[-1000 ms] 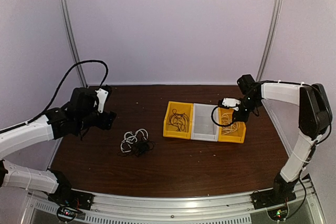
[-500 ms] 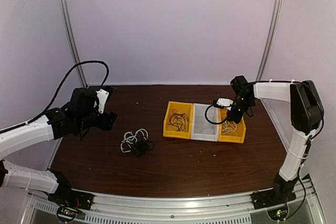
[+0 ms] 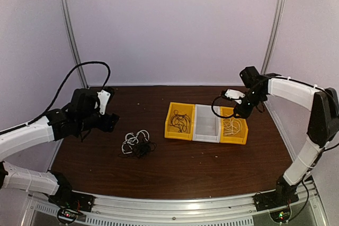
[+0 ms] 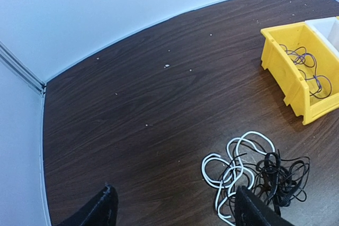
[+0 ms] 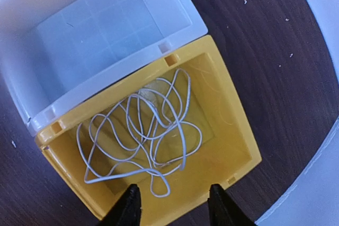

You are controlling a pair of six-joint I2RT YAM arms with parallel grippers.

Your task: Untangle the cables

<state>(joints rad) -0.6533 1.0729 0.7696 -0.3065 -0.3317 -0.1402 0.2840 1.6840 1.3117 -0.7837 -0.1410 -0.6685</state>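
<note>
Up and back toward the right edge, the right arm is now riding higher than it was half a second ago, when its tip was dipping into the bins. The left arm is keeping the place it had.

The right gripper [image 5: 174, 206] is hanging over the right yellow bin [image 5: 242, 126]. Its jaws are standing partly apart with nothing between them. A white cable [image 5: 139, 130] is lying in loose loops on the floor of that bin, free of the fingers. The white bin [image 5: 177, 5] is sitting against the yellow one, sharing a long side.

Beyond the white bin, the left yellow bin [image 4: 276, 64] is closing off the row of three. A thin dark cable [image 4: 309, 68] is curling inside it.

The tangle of cables [image 3: 137, 144] is resting on the brown table [image 3: 201, 169], left of the bins and apart from them. In it, white loops and black loops are crossing over one another, the black ones bunching on the side nearer the bins.

The left gripper [image 4: 177, 211] is hovering above the table at the left, near the tangle but not touching it. Its jaws are standing wide and holding nothing.
</note>
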